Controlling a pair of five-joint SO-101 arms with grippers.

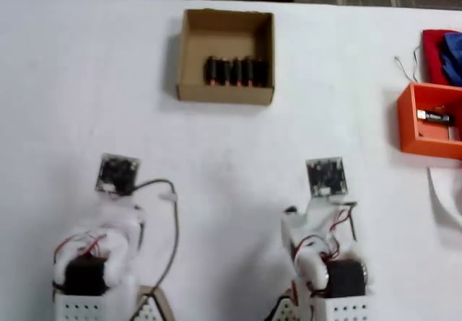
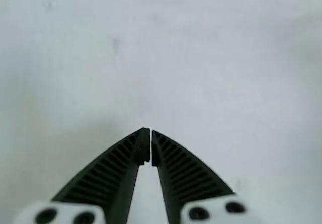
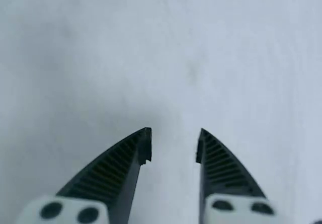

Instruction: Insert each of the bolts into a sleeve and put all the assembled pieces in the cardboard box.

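Left tool (image 2: 150, 146) is pressed together; right tool (image 3: 173, 146) is spread. Assembled pieces (image 1: 237, 71) lie in cardboard box (image 1: 189, 54) near counter's (image 1: 216, 155) far edge.

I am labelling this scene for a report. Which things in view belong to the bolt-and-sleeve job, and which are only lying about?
Job:
cardboard box
black assembled pieces, in a row inside it

Lying about:
orange box at the table's right edge
red and blue cloth behind it
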